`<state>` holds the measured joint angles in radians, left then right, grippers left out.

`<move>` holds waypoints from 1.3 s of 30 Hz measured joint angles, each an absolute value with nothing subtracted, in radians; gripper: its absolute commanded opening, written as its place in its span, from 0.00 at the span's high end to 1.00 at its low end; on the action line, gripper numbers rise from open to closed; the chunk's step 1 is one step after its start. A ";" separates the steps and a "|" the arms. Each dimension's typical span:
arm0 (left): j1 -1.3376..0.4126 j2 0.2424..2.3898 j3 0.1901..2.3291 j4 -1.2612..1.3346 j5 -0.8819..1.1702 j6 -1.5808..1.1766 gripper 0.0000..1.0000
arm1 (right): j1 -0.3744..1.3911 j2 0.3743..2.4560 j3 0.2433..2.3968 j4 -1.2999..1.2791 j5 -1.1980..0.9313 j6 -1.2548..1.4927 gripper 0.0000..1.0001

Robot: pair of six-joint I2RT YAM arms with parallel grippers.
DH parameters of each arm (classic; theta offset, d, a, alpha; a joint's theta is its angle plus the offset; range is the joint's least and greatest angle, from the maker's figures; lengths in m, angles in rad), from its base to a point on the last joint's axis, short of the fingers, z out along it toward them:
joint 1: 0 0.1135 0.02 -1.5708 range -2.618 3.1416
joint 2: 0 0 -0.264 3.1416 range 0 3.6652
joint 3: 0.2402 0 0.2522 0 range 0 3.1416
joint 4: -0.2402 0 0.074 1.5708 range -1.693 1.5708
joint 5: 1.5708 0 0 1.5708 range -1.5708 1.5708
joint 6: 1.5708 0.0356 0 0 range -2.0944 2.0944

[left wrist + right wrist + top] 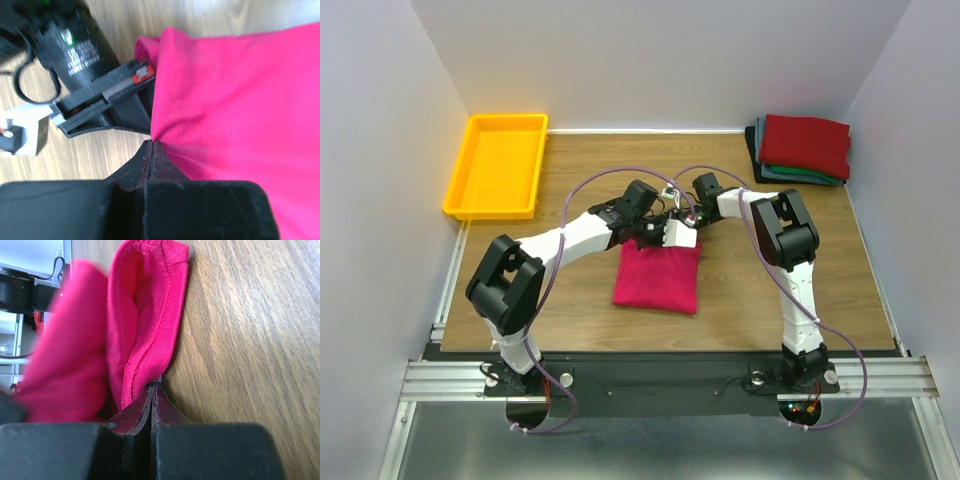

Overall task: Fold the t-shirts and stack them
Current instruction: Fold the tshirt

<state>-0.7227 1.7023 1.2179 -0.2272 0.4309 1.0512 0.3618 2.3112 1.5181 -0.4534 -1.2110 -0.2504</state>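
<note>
Top external showed one crimson t-shirt [657,280] at centre, its far edge pinched tight by left gripper [151,145] and right gripper [154,387] together. One folded stack [805,148] sat far-right, one yellow tray [490,211] far-left.

No legible text; only blurred white print on the black motor housing [75,42]

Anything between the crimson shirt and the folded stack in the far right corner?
No loose object visible. Bare table lies between the crimson t-shirt and the folded stack; only the right arm itself crosses above that stretch. The left gripper and right gripper are both shut on the shirt's far edge.
</note>
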 measured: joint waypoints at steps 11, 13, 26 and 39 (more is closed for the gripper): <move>-0.692 1.766 1.148 -0.090 0.407 1.070 0.95 | 0.353 2.311 1.563 -0.576 -1.105 -0.226 0.76; -0.692 1.766 1.143 -0.090 0.416 1.075 0.89 | 0.340 2.310 1.618 -0.619 -1.028 -0.207 0.67; -0.585 1.770 1.364 -0.308 0.542 0.975 0.55 | 0.157 2.040 1.605 -0.705 -0.781 -0.219 0.50; -0.438 1.913 1.459 -0.621 0.700 0.915 0.54 | 0.269 1.934 1.420 -0.761 -0.799 -0.271 0.56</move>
<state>-0.4381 1.9129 1.4593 -0.6212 0.6998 0.9146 0.2691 1.9335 1.4197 -0.7609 -0.7990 -0.2710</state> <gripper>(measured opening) 0.455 0.438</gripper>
